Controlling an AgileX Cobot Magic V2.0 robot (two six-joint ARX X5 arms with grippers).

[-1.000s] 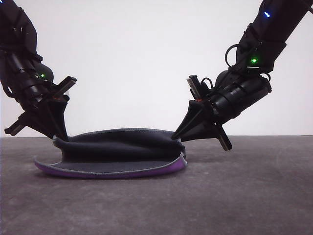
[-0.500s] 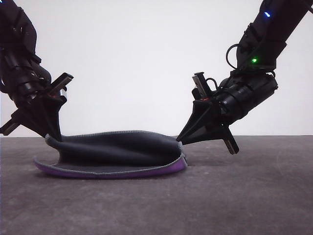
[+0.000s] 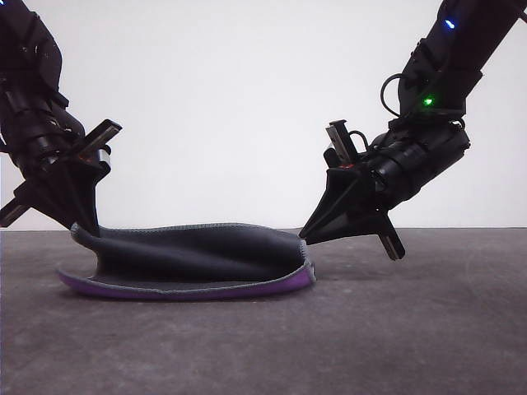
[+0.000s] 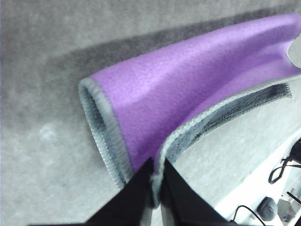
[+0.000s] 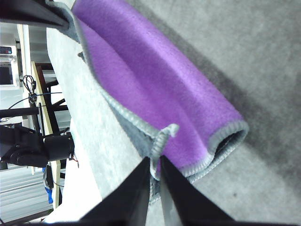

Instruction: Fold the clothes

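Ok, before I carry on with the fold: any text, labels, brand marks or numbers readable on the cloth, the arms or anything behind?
No readable text anywhere.
Cloth: no tag, label or print showing, just purple and dark grey faces with a grey stitched edge.
Left gripper and right gripper: no markings legible; the right arm shows green and blue indicator lights, not characters.
Background equipment in the right wrist view: too small and blurred to read.

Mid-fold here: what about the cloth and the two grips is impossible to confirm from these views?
- Front view: the cloth sits edge-on, so whether its edges line up is hidden.
- Left wrist view: the left gripper fingers cover the pinched hem.
- Right wrist view: the right gripper base is cut off by the frame edge.
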